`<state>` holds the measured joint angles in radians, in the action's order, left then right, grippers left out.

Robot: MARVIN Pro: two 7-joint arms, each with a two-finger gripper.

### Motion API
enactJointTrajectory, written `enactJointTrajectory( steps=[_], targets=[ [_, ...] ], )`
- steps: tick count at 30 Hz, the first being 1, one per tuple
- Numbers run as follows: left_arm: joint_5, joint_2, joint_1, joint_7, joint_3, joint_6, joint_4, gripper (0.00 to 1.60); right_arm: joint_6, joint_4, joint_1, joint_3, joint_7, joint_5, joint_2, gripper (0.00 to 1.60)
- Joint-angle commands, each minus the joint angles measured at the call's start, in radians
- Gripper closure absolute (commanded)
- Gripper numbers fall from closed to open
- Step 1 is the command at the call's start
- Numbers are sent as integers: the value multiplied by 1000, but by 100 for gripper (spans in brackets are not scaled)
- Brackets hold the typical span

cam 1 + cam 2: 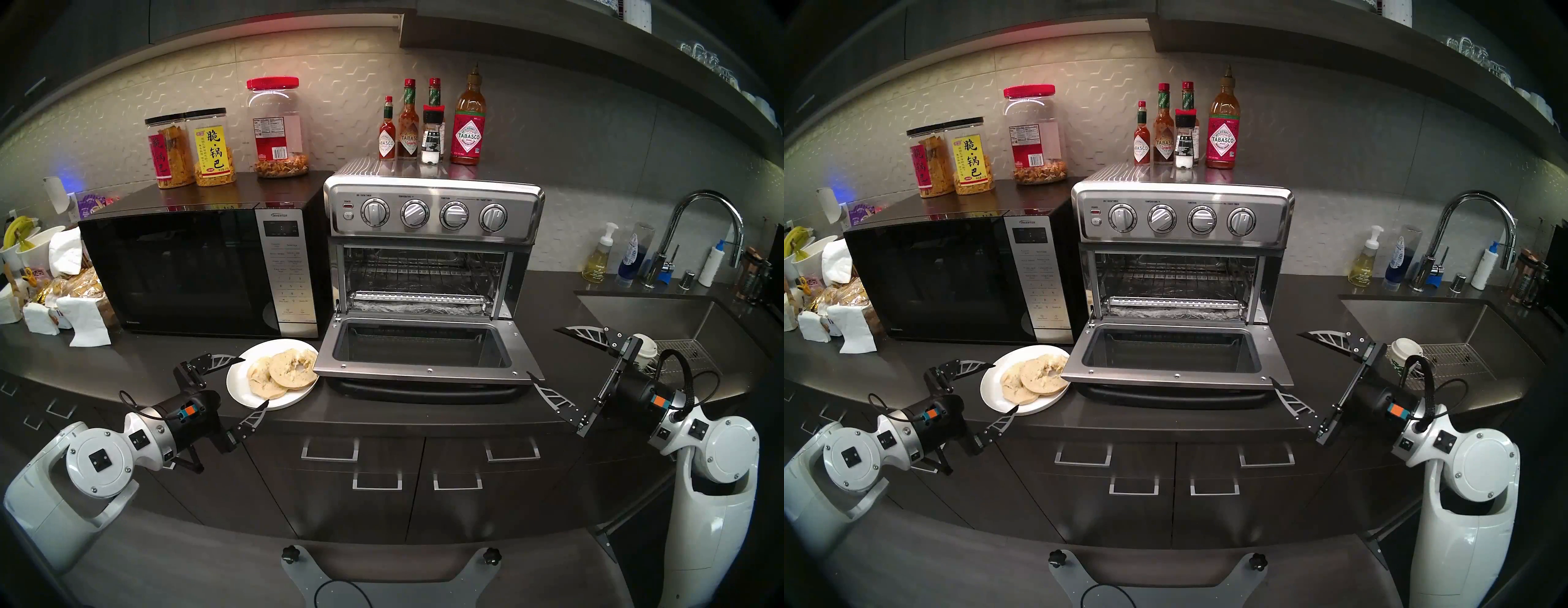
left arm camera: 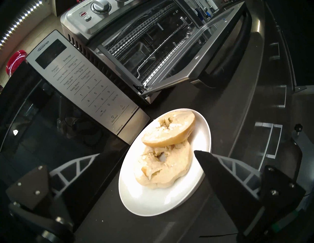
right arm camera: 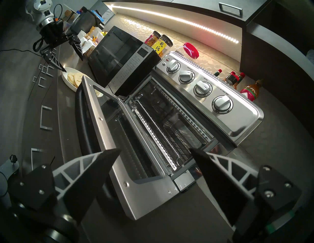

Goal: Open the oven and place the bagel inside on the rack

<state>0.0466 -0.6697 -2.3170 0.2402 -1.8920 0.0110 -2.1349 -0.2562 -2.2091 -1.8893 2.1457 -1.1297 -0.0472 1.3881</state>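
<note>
Beside the steel oven, a pale bagel rests; both grippers' fingers spread apart.

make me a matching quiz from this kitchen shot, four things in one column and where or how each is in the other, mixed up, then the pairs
Things:
1. oven door
2. bagel halves
3. Tabasco bottles
4. left pincer

Place or state:
A. standing on top of the oven
B. open, hanging beside the white plate
C. folded down flat, cavity exposed
D. overlapping on the white plate

Pairs: 1-C, 2-D, 3-A, 4-B
</note>
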Motion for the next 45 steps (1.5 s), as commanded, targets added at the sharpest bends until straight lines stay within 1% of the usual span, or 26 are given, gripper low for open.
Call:
enactJointTrajectory(
  steps=[1,9,10,14,18,20,22,26,28,30,36,37,43,45],
  targets=[
    [-17,0,5,-13,-6,1,-15,0,2,-11,8,-2,0,11,0,0],
    [-66,-10,16,-53,18,11,-7,0,2,-11,8,-2,0,11,1,0],
    [-85,-10,17,-64,23,6,-8,0,2,-11,8,-2,0,11,1,0],
    [-111,-15,23,-85,36,4,-5,0,2,-11,8,-2,0,11,1,0],
    [-126,-29,36,-106,54,13,2,0,2,-11,8,-2,0,11,1,0],
    [-93,-54,53,-118,70,48,14,0,2,-11,8,-2,0,11,1,0],
    [-90,-58,56,-121,74,52,16,0,2,-11,8,-2,0,11,1,0],
    [-47,-77,71,-122,85,91,28,0,2,-11,8,-2,0,10,1,0],
    [-45,-74,70,-120,85,87,27,0,2,-11,8,-2,0,10,1,0],
    [-23,-76,71,-112,83,96,28,0,2,-11,8,-2,0,10,1,0],
    [-14,-68,65,-103,76,91,25,0,2,-11,8,-2,0,11,1,0],
    [-3,-69,66,-98,75,100,27,0,2,-11,8,-2,0,11,1,0],
    [0,-66,65,-91,72,117,35,0,2,-11,8,-2,-1,11,1,0],
    [-10,-62,64,-90,70,120,37,0,2,-11,8,-2,-1,11,1,0]
  ],
)
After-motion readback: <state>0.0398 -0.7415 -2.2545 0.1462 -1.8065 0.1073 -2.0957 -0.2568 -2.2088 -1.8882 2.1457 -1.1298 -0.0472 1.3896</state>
